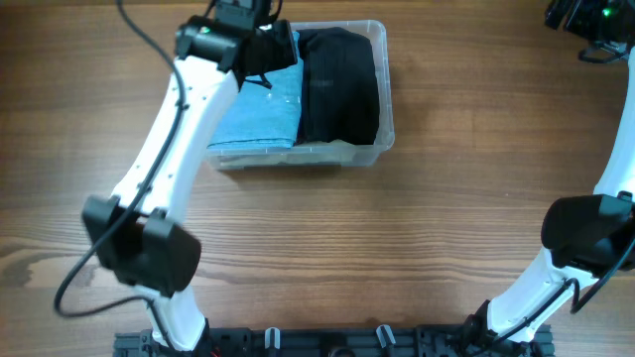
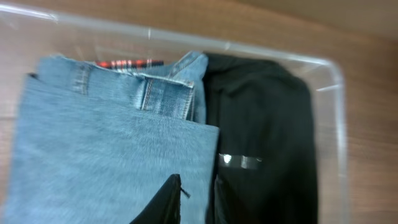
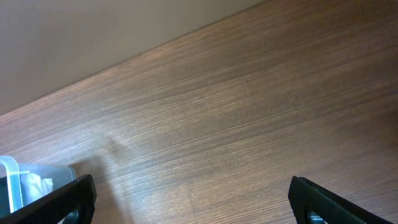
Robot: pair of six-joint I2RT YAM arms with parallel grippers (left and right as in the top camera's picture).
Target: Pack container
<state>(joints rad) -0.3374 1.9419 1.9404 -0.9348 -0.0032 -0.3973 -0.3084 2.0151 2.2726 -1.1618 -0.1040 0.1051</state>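
Note:
The clear container stands at the table's far middle. Folded blue jeans fill its left half and a folded black garment fills its right half. In the left wrist view the jeans and the black garment lie side by side inside the clear wall, with a red plaid edge under the jeans. My left gripper hovers over the seam between them, fingers nearly together, nothing held. My right gripper is wide open and empty over bare table at the far right.
The wooden table stretches in front of and to the right of the container. A corner of the container shows at the left edge of the right wrist view. The arm bases stand at the table's front edge.

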